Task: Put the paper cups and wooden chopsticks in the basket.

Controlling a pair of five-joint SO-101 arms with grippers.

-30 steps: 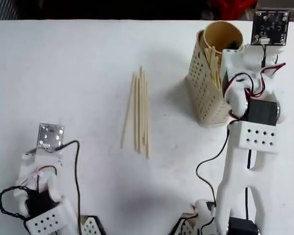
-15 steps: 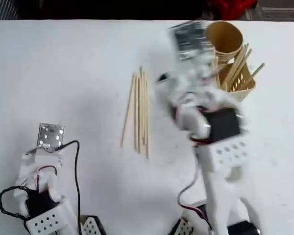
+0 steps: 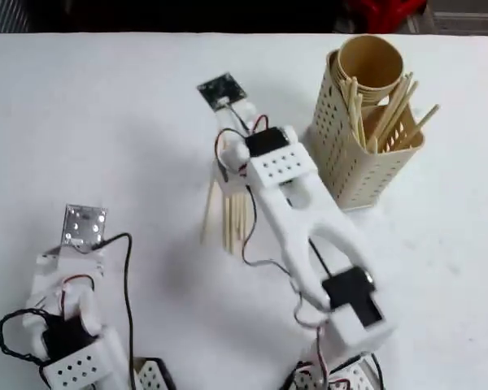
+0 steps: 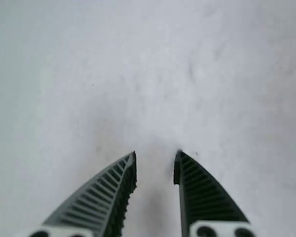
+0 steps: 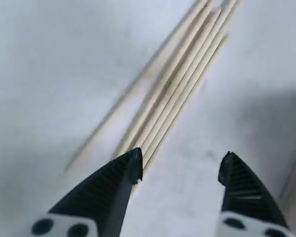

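Change in the high view is all on your right arm (image 3: 293, 203). A second ago it was parked over the basket (image 3: 342, 162) at the far right, and half a second ago it was mid-swing. Now it's stretched across to the loose chopsticks (image 3: 226, 221) lying on the worktop (image 3: 106, 106). The basket stands free of the arm, with the paper cups (image 3: 372, 61) nested in it and a fan of delivered chopsticks (image 3: 394, 106) poking out beside them, so that last batch looks dropped off. Your left arm (image 3: 69, 309) hasn't budged in the near corner.

Left wrist view: left claw (image 4: 155, 157) is slightly open with nothing between its tips, just bare worktop under it.

Right wrist view: right claw (image 5: 182, 165) is wide open and empty, right over the loose bundle. One tip sits over the end of the sticks and the other is off to the side over bare worktop, so the bundle isn't centred in the gap.

What it means, I reckon: cups are sorted, some sticks are in, and you're lined up for the next pickup. Probably worth shifting so the sticks land between the tips before you close, or you'll only catch a couple.
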